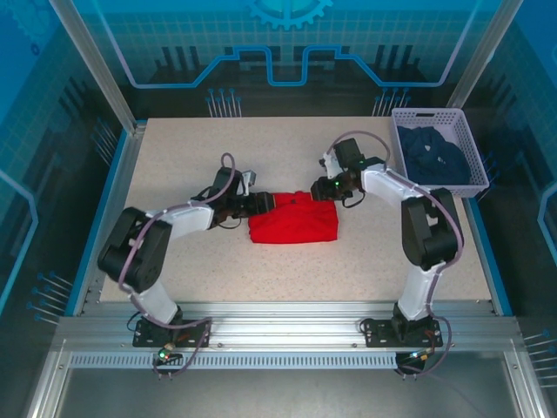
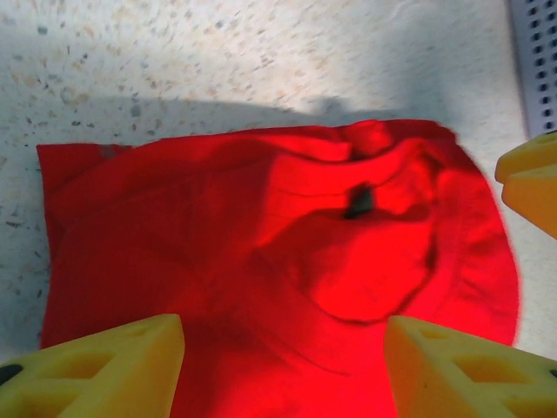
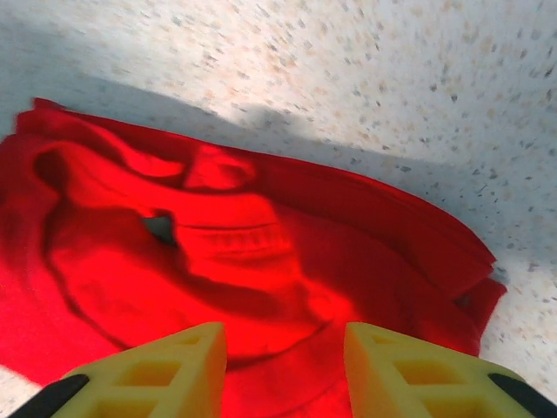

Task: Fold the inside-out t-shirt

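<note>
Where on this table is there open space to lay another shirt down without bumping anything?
Free: the far-left corner of the table, and the near strip between the t-shirt and the front edge. Crowded: the middle, where the left claw and right claw flank the t-shirt, and the far-right corner with the basket.

In the left wrist view, the red t-shirt (image 2: 261, 261) is running off the bottom edge, its right hem is blurring, and the fingers of the left end effector (image 2: 283, 344) are covering its lower corners. A white basket (image 2: 533, 61) is being cropped at top right. In the right wrist view, the shirt is spilling past the left and bottom edges. Overhead, the navy garment (image 1: 432, 155) is lying in the basket.
</note>
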`<state>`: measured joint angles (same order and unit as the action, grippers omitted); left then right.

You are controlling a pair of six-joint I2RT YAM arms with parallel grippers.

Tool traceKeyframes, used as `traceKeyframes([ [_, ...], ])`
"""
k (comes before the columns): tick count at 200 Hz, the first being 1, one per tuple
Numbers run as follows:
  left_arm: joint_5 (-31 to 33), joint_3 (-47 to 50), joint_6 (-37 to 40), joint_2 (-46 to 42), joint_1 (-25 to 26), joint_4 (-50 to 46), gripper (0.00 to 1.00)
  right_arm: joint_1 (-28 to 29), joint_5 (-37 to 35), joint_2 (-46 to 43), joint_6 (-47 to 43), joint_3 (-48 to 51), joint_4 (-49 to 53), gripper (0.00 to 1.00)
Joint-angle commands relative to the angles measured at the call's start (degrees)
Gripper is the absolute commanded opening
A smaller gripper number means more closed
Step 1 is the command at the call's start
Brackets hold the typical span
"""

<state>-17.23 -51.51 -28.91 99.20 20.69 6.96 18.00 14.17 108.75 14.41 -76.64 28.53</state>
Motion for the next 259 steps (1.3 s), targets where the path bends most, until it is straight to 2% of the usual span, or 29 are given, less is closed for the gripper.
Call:
traceKeyframes([
  [1, 0.35, -2.34, 0.96, 4.51, -0.12, 2.32, 0.63, -1.58, 1.68, 5.04, 0.72, -1.94, -1.09, 0.38],
  [38, 3.87, 2.08, 2.74, 5.45, -0.12, 6.17, 0.63, -4.17, 1.32, 7.89, -0.76, -2.62, 1.43, 0.39],
  [75, 5.48, 6.09, 2.56, -4.95, -0.12, 5.52, 0.65, -4.07, 1.81, -3.26, -2.10, 0.83, 2.97, 0.45],
  [89, 7.29, 7.85, 1.29, -8.79, -0.15, 2.24, 0.67, -3.61, 1.85, -7.28, -1.94, 4.12, 2.67, 0.46],
  [106, 9.23, 7.92, -0.08, -9.67, -0.22, -4.55, 0.76, -3.16, 1.46, -10.49, -1.36, 7.50, 2.17, 0.47],
  [125, 8.35, 5.88, -0.46, -6.57, -0.21, -9.72, 0.78, -2.75, 2.02, -11.74, -0.70, 9.21, 1.09, 0.47],
  [158, 1.26, 2.92, -1.18, -1.21, 0.26, -6.09, 0.76, -1.58, 2.23, -10.19, -0.70, 8.48, 0.91, 0.47],
  [178, -0.95, 0.87, -1.26, 1.67, 1.59, -3.50, 0.71, -0.99, 2.37, -9.45, -0.57, 8.50, 0.61, 0.46],
  [194, -1.63, -1.19, -1.31, 5.10, 2.33, -2.50, 0.61, -0.67, 2.48, -9.29, -0.33, 9.00, 0.23, 0.46],
  [222, -2.78, -3.98, -2.30, 9.99, 2.43, -0.84, 0.37, -0.72, 1.27, -9.73, -0.75, 9.41, 0.63, 0.46],
  [234, -1.91, -5.12, -1.53, 10.82, 2.07, -1.20, 0.22, -0.94, 0.87, -9.88, -0.99, 9.25, 0.90, 0.46],
  [252, -2.63, -6.77, -0.14, 10.90, -1.03, -1.83, 0.02, -1.37, 0.85, -9.87, -1.14, 8.67, 1.40, 0.45],
  [259, -2.90, -7.46, 0.80, 10.48, -2.97, -2.66, 0.00, -1.41, 0.82, -9.98, -1.11, 8.45, 1.57, 0.45],
])
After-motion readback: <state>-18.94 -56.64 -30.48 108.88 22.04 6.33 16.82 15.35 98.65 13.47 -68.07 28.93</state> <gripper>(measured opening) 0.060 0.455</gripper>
